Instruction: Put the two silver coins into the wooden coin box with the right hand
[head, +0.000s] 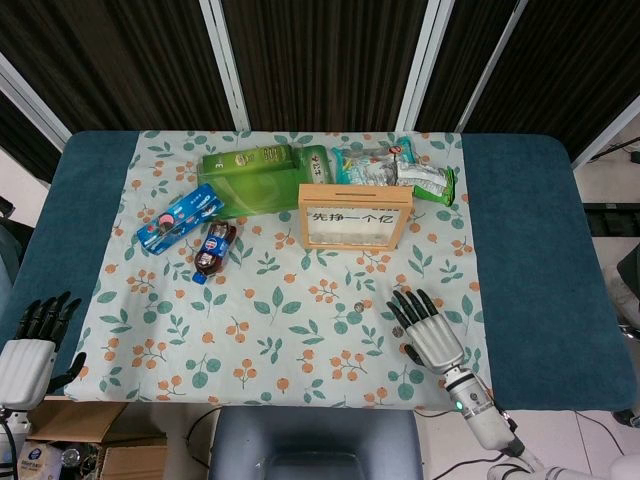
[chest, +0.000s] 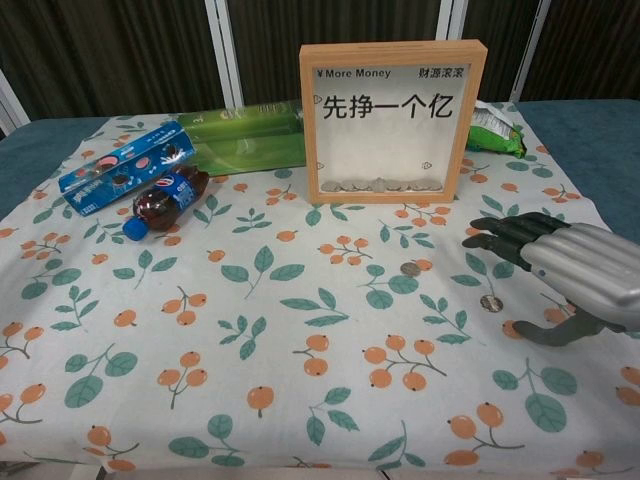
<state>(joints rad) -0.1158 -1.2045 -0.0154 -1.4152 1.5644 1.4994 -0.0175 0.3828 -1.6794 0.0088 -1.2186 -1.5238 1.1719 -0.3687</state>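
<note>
The wooden coin box (head: 355, 215) (chest: 393, 120) stands upright on the flowered cloth, with several coins behind its window. One silver coin (head: 359, 307) (chest: 410, 269) lies on the cloth in front of the box. The second silver coin (chest: 490, 302) lies to its right, just below my right hand's fingertips. My right hand (head: 425, 330) (chest: 565, 270) hovers low over the cloth, fingers spread and pointing toward the box, holding nothing. My left hand (head: 28, 350) hangs open off the table's near left corner.
A green package (head: 262, 175), a blue biscuit pack (head: 178, 217) and a small cola bottle (head: 214, 248) lie left of the box. Snack bags (head: 395, 168) lie behind it. Blue table surface (head: 520, 230) borders the cloth on both sides.
</note>
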